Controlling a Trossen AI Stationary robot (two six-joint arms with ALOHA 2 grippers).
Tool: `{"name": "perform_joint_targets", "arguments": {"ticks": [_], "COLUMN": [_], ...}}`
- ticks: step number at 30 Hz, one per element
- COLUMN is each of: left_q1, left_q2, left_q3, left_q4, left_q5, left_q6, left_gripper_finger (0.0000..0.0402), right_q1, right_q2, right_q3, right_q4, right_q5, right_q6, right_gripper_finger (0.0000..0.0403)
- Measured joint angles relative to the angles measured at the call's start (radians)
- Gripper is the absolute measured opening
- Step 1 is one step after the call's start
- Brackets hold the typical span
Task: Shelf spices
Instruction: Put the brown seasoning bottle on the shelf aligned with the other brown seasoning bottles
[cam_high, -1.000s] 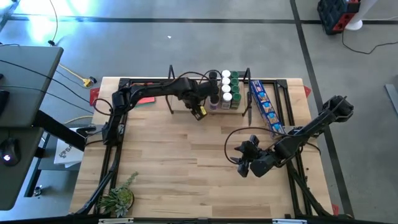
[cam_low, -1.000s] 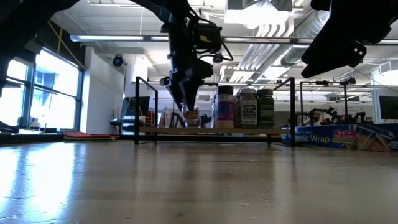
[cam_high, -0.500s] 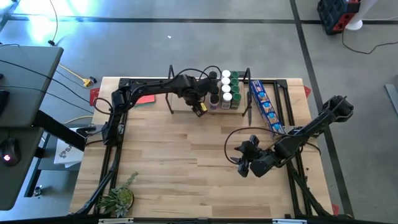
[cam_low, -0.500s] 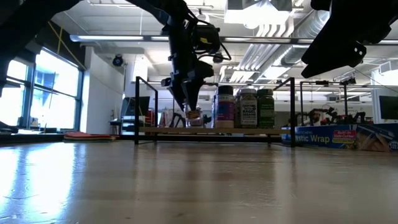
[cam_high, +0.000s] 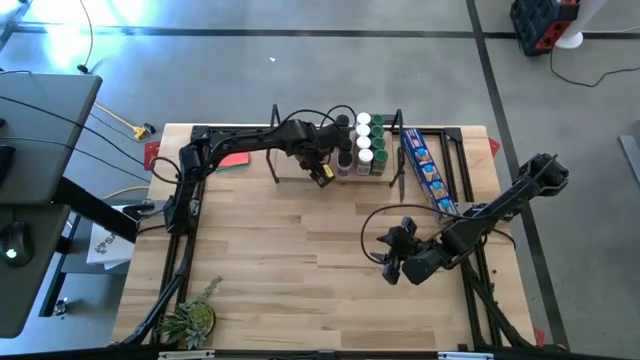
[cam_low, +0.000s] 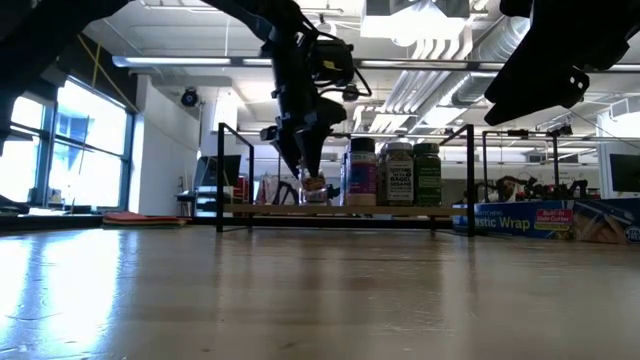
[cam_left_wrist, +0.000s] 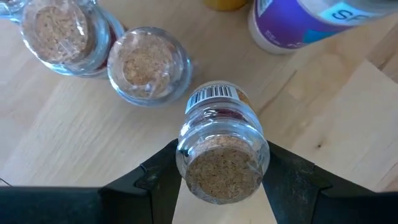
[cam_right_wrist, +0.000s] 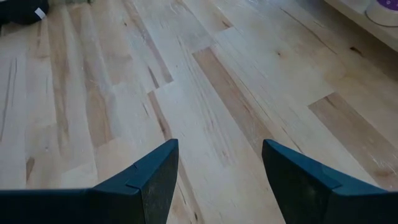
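My left gripper (cam_high: 323, 170) (cam_low: 306, 172) reaches over the shelf (cam_high: 290, 166), a narrow light-wood board between black wire uprights (cam_low: 340, 209). It is shut on a small clear glass spice jar with a cork top (cam_left_wrist: 222, 149) (cam_low: 313, 186). Two more cork-topped jars (cam_left_wrist: 148, 65) (cam_left_wrist: 62, 31) and a purple-labelled jar (cam_left_wrist: 298, 25) stand on their bases close by. A cluster of white- and green-topped jars (cam_high: 366, 142) (cam_low: 395, 173) stands on the shelf's right half. My right gripper (cam_high: 392, 262) (cam_right_wrist: 217, 180) hovers open above the table's right near part. My left gripper pinches the jar's neck just below the cork top (cam_left_wrist: 211, 140) between its two fingers (cam_left_wrist: 158, 177), one on each side. The fingers come from above, pointing down. The jar hangs slightly tilted, low over the shelf board; whether its base touches the board I cannot tell.
A long blue printed box (cam_high: 428, 172) (cam_low: 540, 220) lies right of the shelf. A small green plant (cam_high: 190, 320) sits at the near left corner. A red flat object (cam_high: 232, 160) lies left of the shelf. Bare wood (cam_high: 290, 250) spans the table's middle.
My left gripper, still shut on the cork-topped jar, has shifted slightly toward the far edge and toward the standing jars on the shelf. The right arm has kept still.
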Motion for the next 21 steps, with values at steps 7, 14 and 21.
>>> {"name": "perform_joint_targets", "arguments": {"ticks": [7, 14, 21], "left_q1": [0.006, 0.006, 0.006], "left_q2": [0.027, 0.034, 0.034], "left_q3": [-0.001, -0.001, -0.001], "left_q4": [0.011, 0.034, 0.04], "left_q5": [0.002, 0.005, 0.006], "left_q6": [-0.003, -0.017, -0.017], "left_gripper_finger": [0.0193, 0.0193, 0.0196], "right_q1": [0.0, 0.001, 0.001], "right_q2": [0.0, 0.0, 0.0], "right_q3": [0.0, 0.0, 0.0], "right_q4": [0.001, 0.003, 0.003], "right_q5": [0.0, 0.0, 0.0], "right_q6": [0.0, 0.0, 0.0], "right_gripper_finger": [0.0227, 0.0227, 0.0227]}}
